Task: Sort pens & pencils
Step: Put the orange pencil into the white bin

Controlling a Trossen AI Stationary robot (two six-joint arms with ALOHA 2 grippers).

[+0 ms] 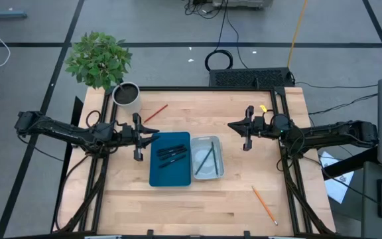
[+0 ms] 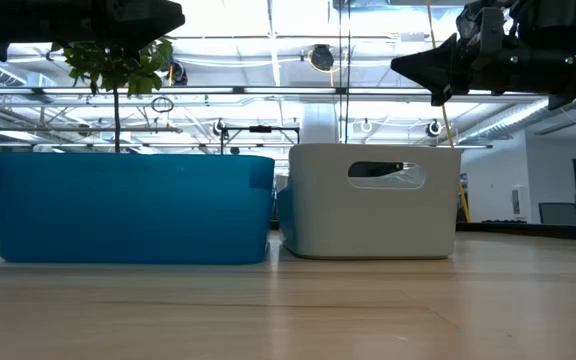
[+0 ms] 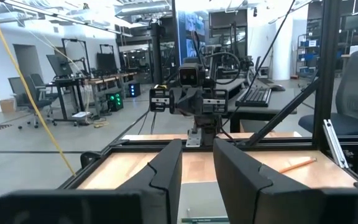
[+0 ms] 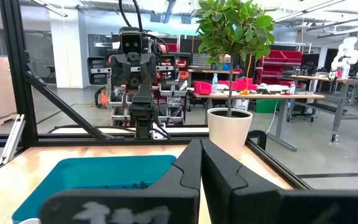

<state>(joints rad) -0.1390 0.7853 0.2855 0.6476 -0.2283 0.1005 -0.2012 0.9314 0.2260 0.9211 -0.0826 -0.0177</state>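
Blue tray (image 2: 133,207): opaque, wide, standing on the wooden table (image 2: 288,310), taken as landmark. White bin (image 2: 373,200): just beside the blue tray on its right, a slim gap between them, with an oval handle slot in its facing wall. Potted plant (image 2: 118,60): leafy, thin-stemmed, rising behind the blue tray. Left gripper (image 2: 118,20): dark, above the blue tray. Right gripper (image 2: 438,65): dark, above the white bin, fingertips together.

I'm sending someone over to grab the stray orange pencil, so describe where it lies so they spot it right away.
Start at the wooden table and find the blue tray and the grey bin side by side in its middle. From the bin, go toward the table's near right corner: the orange pencil lies there alone on bare wood, unlike the red pencil by the plant pot.
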